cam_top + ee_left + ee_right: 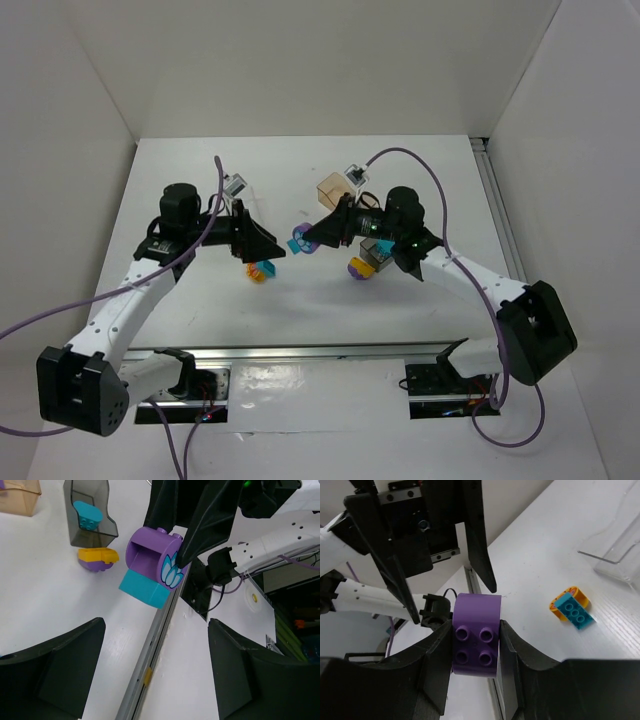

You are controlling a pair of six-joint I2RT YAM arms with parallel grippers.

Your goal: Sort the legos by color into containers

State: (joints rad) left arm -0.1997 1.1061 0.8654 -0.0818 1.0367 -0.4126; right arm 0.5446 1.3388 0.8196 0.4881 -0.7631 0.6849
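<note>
Right fingers (437, 662) pinch purple lego (475, 640), perhaps teal-backed; left fingers (55, 667) apart

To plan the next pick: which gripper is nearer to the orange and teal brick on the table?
Left. The left gripper hangs open right beside the orange and teal brick; the right gripper, shut on a purple brick, is farther off, to its right.

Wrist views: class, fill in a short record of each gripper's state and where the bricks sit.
right gripper: shut on purple brick, teal block joined to it
left gripper: open, empty
grey tray: one teal brick inside
beside grey tray: yellow-and-purple brick on the table
near clear tray: orange-and-teal brick on the table
</note>
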